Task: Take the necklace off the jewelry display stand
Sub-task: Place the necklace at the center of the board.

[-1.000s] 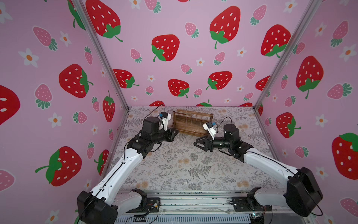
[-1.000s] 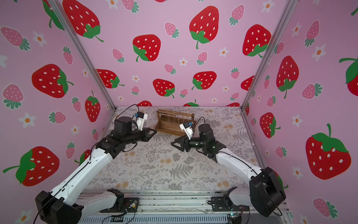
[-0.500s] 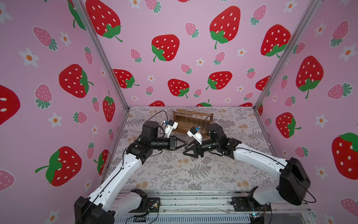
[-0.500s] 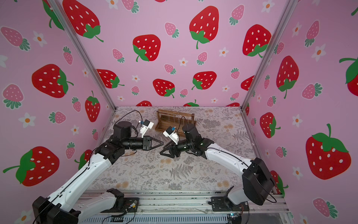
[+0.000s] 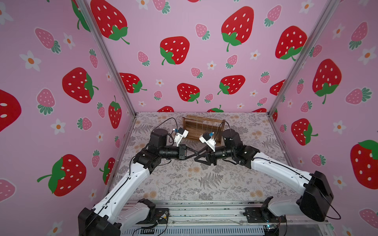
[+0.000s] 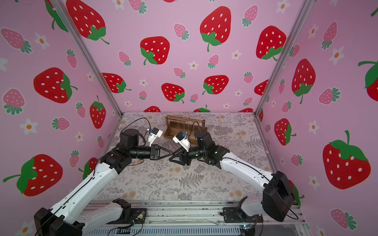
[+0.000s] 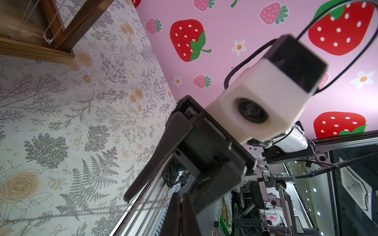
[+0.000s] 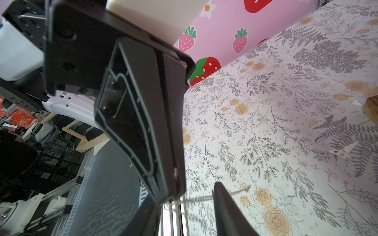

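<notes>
Presently, the left gripper (image 5: 197, 152) and right gripper (image 5: 196, 157) meet tip to tip above the middle of the floral table cover (image 5: 184, 183), seen likewise in both top views; the jewelry display stand (image 5: 204, 119) sits behind them at the back of the table, near the rear wall and clear of both grippers. Left gripper: jaws pressed together, pinching the necklace (image 7: 81, 212), a thin silver chain; in the left wrist view it runs from the closed tips out past the frame edge, so its far end cannot be told. Right gripper: jaws apart; in the right wrist view the necklace (image 8: 196, 198) crosses the gap between its two fingers, and contact with either cannot be told. Other chains (image 7: 51, 26) hang inside the stand.
</notes>
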